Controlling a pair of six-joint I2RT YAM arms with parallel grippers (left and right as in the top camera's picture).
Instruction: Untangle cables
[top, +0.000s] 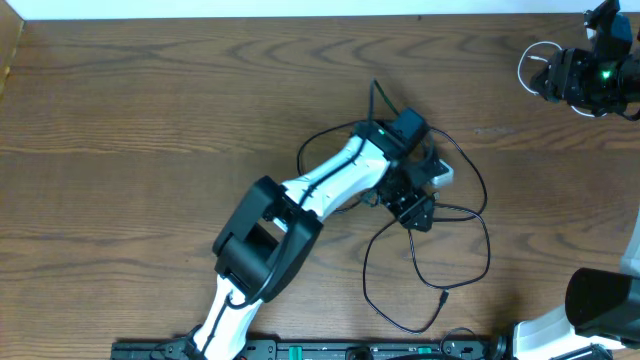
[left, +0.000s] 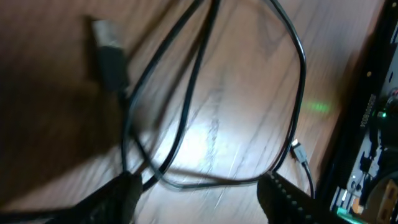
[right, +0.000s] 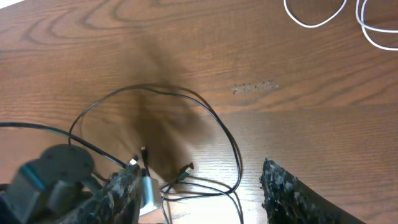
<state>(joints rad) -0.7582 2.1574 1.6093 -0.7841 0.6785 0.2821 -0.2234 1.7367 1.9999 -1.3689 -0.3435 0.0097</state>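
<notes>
Presently, starting at the left, the left arm (top: 320, 185) extends from 7 o'clock to the middle of the wooden surface (top: 120, 120). On the left tool (left: 199, 180) the fingers stand apart with nothing clamped. One run of the black cable (left: 303, 65) lies on the wood across the gap between them.

The black cable is spread about the centre in several slack loops that cross one another, under and around this tool. A larger plug (left: 109, 59) sits at 10 o'clock in the left wrist view. A small plug (top: 441, 296) lies free at 5 o'clock of the tangle.

Assessment: the cord is thin, light and limp. It will likely drag and spring rather than hold a shape, and its smooth jacket may slip. The best hold is judged to be just behind a plug, so that the end can be led out through a crossing.

Obstruction: the left arm covers part of the tangle from above.

The white cable (right: 310, 25) lies looped at 2 o'clock, well apart from the black one. It is just beside the dark right tool with a green light.

On the right tool (right: 200, 169), near 2 o'clock, the fingers are apart and empty, clear of the surface and facing the tangle.
</notes>
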